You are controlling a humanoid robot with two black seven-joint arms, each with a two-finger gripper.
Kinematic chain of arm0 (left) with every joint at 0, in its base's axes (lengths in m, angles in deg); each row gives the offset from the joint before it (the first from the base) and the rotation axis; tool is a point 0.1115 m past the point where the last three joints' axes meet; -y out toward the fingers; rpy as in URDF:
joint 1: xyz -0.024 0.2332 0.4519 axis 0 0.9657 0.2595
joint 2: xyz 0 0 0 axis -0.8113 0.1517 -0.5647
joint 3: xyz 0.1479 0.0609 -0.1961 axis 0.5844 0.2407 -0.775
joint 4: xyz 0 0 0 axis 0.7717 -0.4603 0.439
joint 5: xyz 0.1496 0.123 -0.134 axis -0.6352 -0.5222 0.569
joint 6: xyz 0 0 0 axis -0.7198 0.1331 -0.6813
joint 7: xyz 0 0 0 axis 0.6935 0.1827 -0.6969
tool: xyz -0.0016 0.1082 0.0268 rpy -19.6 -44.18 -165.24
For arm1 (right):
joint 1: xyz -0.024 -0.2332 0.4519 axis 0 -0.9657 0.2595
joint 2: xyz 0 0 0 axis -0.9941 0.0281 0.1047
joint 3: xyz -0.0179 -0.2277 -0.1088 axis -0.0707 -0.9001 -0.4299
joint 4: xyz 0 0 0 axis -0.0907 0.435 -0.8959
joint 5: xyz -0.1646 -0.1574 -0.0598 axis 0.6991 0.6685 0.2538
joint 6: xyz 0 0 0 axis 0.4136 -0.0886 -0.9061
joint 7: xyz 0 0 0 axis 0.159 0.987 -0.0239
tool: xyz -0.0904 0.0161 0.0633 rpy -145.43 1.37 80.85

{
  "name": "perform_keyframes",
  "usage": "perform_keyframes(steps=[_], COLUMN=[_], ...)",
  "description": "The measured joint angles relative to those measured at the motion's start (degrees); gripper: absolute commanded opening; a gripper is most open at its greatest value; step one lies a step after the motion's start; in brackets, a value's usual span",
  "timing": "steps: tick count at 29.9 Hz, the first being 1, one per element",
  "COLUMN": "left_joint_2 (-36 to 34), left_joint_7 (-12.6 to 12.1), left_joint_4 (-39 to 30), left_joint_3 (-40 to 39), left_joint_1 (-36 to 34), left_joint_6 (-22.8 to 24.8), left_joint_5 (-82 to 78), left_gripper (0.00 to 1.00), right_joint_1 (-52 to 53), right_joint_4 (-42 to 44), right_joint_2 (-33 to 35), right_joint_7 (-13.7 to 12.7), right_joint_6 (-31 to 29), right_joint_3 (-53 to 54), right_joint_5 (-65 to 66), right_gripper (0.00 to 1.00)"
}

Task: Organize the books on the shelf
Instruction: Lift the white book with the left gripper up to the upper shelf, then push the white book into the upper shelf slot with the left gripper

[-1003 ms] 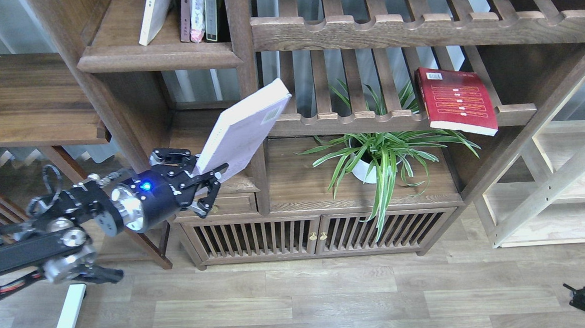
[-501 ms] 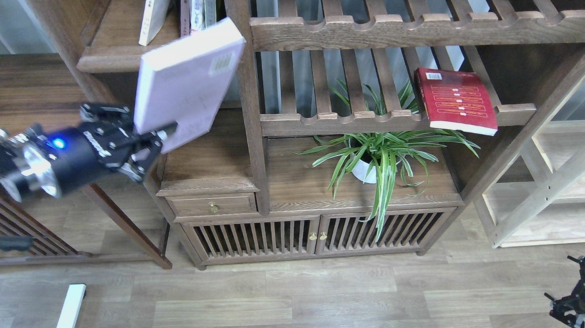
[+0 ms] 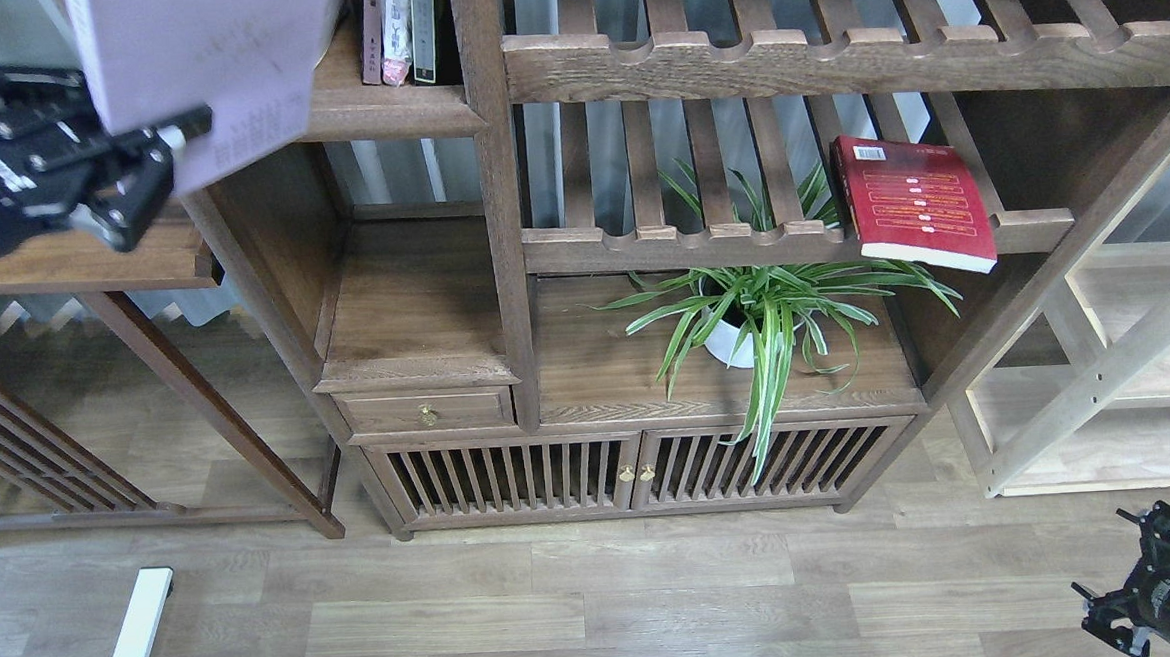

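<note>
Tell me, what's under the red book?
The red book lies on a slatted rack, its corner poking over the front rail. Below it grow a plant's green leaves. The slats directly beneath the book are covered.

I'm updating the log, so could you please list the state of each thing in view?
Pale lavender book: held aloft, tilted.
Left tool: shut on the book.
Red book: lying flat on slatted rack, overhanging.
Cabinet doors: closed.
Drawer: closed.
Right tool: open, empty.

Dark cabinet [image 3: 512, 472]; pale plank floor [image 3: 600, 608]; potted plant [image 3: 759, 309].
</note>
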Motion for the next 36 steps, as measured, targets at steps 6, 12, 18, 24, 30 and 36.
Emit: perform_keyframes(steps=[6,12,18,24,30,36], left_joint_2=[0.8,6.1,13.7,20.3,26.6,32.8], left_joint_7=[-1.2,-3.0,-4.6,-4.8,-5.4,-5.5], left_joint_4=[0.4,3.5,8.7,15.6,22.7,29.3], left_joint_3=[-0.5,0.0,0.2,0.5,1.3,3.7], left_joint_1=[-0.2,-0.5,-2.1,-5.0,-8.0,-10.6], left_joint_6=[-9.9,-18.2,-19.6,-19.8,-20.1,-21.4], left_joint_5=[-0.1,-1.7,-3.0,-3.8,-7.0,-9.0], left_gripper=[0.0,0.0,0.0,0.0,0.0,0.0], right_joint_1=[-0.5,-1.0,-1.8,-3.2,-4.1,-4.2], right_joint_4=[-0.2,-0.4,-0.6,-0.7,-0.6,-0.6], right_joint_2=[-0.6,-1.0,-1.1,-1.4,-1.5,-2.2], right_joint_7=[0.0,0.0,0.0,0.0,0.0,0.0], right_joint_6=[1.1,1.6,2.6,3.3,3.8,4.7], right_joint_3=[-0.1,-0.1,-0.1,0.0,0.1,0.1], right_joint_5=[0.2,0.5,0.8,0.8,0.8,0.8], right_gripper=[1.0,1.0,1.0,1.0,1.0,1.0])
